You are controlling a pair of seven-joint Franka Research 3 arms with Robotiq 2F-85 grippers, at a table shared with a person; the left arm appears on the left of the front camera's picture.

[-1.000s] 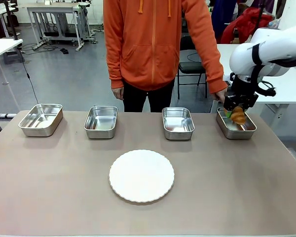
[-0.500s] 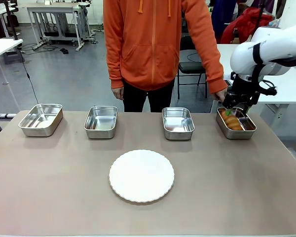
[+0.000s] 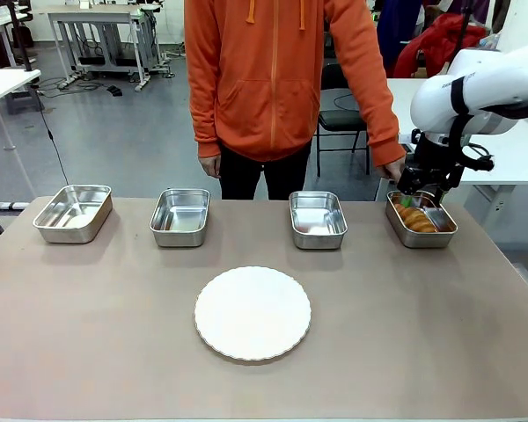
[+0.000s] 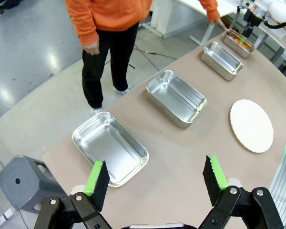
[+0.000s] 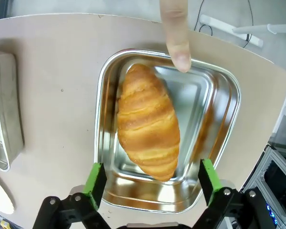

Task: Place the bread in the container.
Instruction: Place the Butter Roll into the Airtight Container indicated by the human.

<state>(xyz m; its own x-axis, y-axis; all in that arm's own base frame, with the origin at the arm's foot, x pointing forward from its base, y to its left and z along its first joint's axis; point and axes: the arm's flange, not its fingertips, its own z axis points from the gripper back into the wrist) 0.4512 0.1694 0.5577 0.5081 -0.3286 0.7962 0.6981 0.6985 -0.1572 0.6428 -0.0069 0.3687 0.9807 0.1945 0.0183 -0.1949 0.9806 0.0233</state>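
Observation:
The golden-brown bread lies loose inside the rightmost steel container, also seen from the front as bread in the container. My right gripper hovers open just above it, its green pads apart on either side of the roll. From the front, the right gripper hangs over the pan's far end. A person's finger rests on the pan's far rim. My left gripper is open and empty, high above the table's left end.
Three more steel pans stand in a row along the far side. A round white plate sits mid-table. The person in orange stands behind the table, one hand at the right pan.
The right gripper let go of the bread, which dropped into the rightmost pan and settled flat. The gripper has risen slightly and stands open.

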